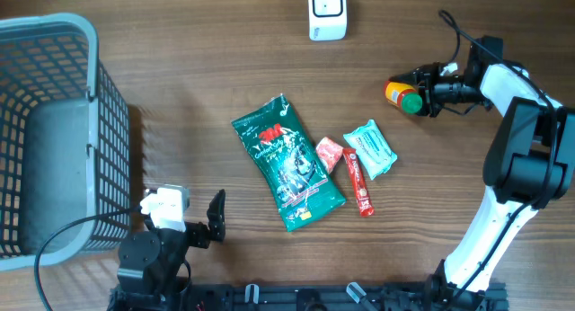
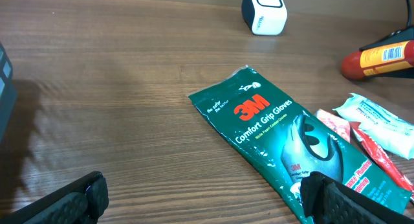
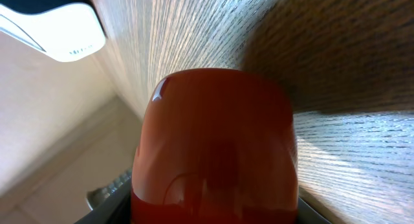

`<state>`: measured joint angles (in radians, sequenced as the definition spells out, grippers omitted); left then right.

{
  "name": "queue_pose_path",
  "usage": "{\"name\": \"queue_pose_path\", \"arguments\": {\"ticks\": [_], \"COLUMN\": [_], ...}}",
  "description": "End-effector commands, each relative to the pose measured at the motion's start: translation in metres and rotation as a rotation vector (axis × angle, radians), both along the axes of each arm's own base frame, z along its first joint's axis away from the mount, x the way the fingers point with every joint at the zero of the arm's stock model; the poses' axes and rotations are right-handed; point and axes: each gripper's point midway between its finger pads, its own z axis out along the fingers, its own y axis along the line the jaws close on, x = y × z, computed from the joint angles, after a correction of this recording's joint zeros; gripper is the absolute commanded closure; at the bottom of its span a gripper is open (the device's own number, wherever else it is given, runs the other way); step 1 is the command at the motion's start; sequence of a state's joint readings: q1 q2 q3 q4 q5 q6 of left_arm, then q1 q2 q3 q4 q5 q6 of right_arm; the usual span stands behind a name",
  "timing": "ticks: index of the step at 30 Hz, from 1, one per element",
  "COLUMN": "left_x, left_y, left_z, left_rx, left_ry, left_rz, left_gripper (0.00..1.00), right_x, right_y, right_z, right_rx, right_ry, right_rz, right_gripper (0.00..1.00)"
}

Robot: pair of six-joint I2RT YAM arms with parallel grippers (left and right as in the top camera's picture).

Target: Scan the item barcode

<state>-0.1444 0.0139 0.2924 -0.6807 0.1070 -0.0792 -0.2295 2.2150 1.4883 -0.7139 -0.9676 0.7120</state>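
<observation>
A red bottle (image 1: pixel 402 93) with a yellow label and green cap is held tilted in my right gripper over the wood table at the right; the left wrist view shows it with a barcode, bottle (image 2: pixel 378 59). My right gripper (image 1: pixel 424 97) reaches in from the right with its jaws on either side of the bottle. In the right wrist view the bottle (image 3: pixel 217 146) fills the space between the grey fingers (image 3: pixel 107 198). The white scanner (image 1: pixel 326 13) stands at the far edge, also scanner (image 2: pixel 264 10) and scanner (image 3: pixel 58 36). My left gripper (image 1: pixel 193 223) hangs open and empty at the near left, gripper (image 2: pixel 207 204).
A green 3M glove pack (image 1: pixel 287 163) lies mid-table, with a pink-red packet (image 1: pixel 329 155), a red stick pack (image 1: pixel 359 181) and a teal wipes pack (image 1: pixel 370 149) to its right. A grey wire basket (image 1: pixel 54 41) fills the left side.
</observation>
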Motion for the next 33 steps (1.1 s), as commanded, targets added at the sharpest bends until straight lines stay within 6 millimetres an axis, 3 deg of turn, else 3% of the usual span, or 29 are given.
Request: {"name": "queue_pose_path", "arguments": {"ticks": [1, 8, 14, 21, 26, 33], "left_x": [0.0, 0.0, 0.0, 0.0, 0.0, 0.0], "left_y": [-0.003, -0.003, -0.003, -0.003, -0.003, -0.003], "left_z": [0.002, 0.002, 0.002, 0.002, 0.002, 0.002], "left_rx": [0.01, 0.01, 0.01, 0.01, 0.01, 0.01], "left_ry": [-0.014, -0.014, -0.014, -0.015, -0.014, -0.014], "left_rz": [-0.024, -0.024, -0.024, -0.024, -0.024, -0.024], "left_gripper": [0.0, 0.0, 0.0, 0.0, 0.0, 0.0], "right_x": [-0.009, -0.038, -0.078, -0.117, -0.15, -0.177], "right_y": [0.007, 0.04, 0.072, 0.125, 0.155, 0.186], "right_z": [-0.005, 0.053, 0.086, 0.102, 0.121, 0.141], "right_rx": [0.021, 0.318, 0.346, 0.329, 0.371, 0.381], "right_ry": [-0.05, -0.286, -0.367, -0.503, -0.46, -0.397], "right_rz": [0.075, 0.23, 0.387, 0.65, 0.76, 0.84], "right_gripper": [0.7, 0.68, 0.68, 0.7, 0.71, 0.72]}}
